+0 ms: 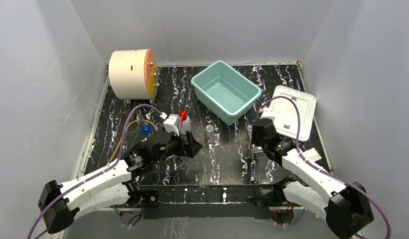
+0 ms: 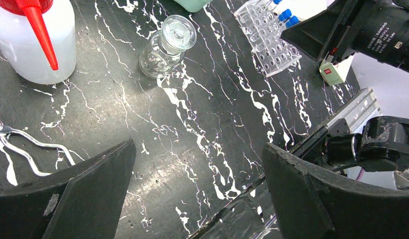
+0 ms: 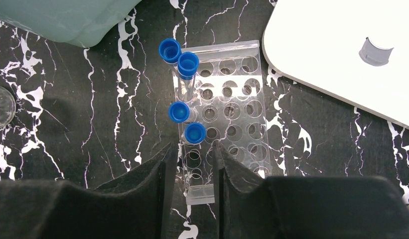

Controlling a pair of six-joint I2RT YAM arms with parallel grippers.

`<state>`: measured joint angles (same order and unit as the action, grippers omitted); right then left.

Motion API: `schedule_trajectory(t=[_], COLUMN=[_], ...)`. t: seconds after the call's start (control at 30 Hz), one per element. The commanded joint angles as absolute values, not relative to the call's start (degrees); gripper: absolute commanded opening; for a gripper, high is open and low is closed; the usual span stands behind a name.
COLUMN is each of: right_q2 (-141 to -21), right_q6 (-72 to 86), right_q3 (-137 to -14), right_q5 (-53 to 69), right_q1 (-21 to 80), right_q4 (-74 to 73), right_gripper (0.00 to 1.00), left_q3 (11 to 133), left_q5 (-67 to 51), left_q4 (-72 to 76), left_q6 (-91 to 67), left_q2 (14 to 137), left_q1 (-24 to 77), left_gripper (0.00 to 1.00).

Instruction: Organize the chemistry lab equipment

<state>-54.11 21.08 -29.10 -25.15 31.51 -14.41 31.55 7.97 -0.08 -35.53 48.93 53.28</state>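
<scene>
While the left gripper is held wide and empty to the near-left of the teal bin, the right gripper is set low off the bin's near-right corner. Its jaws are part open over the near end of the clear tube rack, not pinching it. 4 blue-capped thin tubes are loaded, so a skewed lift could tip the rack and spill them.

I work in a lab booth. Grey walls box in my black marbled worktop, which carries a clear tube rack.
</scene>
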Motion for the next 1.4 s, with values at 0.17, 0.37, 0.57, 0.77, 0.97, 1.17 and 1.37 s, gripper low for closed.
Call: schedule_trajectory(t=[0.17, 0.37, 0.57, 0.77, 0.97, 1.17, 1.37], right_q2=[-54.8, -57.0, -56.1, -55.7, -55.4, -55.3, -55.7], right_q6=[18.7, 17.4, 17.7, 17.8, 18.0, 18.7, 18.8], right_q3=[-31.8, -32.8, -32.7, -32.8, -32.1, -31.0, -30.8], right_q5=[-25.9, -24.7, -25.2, -24.6, -23.3, -23.1, -22.9], right_q1=[31.5, 31.5, 31.4, 31.5, 31.5, 31.5, 31.5], right_q4=[-9.0, -8.4, -9.9, -10.9, -10.9, -11.0, -11.1], right_gripper=[0.42, 0.37, 0.28, 0.26, 0.27, 0.26, 0.26], left_q3=[31.5, 31.4, 31.1, 31.0, 30.8, 30.8, 30.7], left_q5=[8.3, 8.2, 8.1, 8.0, 7.9, 7.9, 7.9], left_q4=[0.4, 0.4, 0.4, 0.4, 0.4, 0.4, 0.4], left_q6=[-34.6, -34.6, -34.6, -34.6, -34.6, -34.6, -34.6], left_q2=[48.2, 48.3, 48.2, 48.2, 48.0, 47.8, 47.5], left_q1=[52.9, 52.7, 52.7, 52.6, 52.5, 52.3, 52.3], left_gripper=[0.98, 0.98, 0.98, 0.98, 0.98, 0.98, 0.98])
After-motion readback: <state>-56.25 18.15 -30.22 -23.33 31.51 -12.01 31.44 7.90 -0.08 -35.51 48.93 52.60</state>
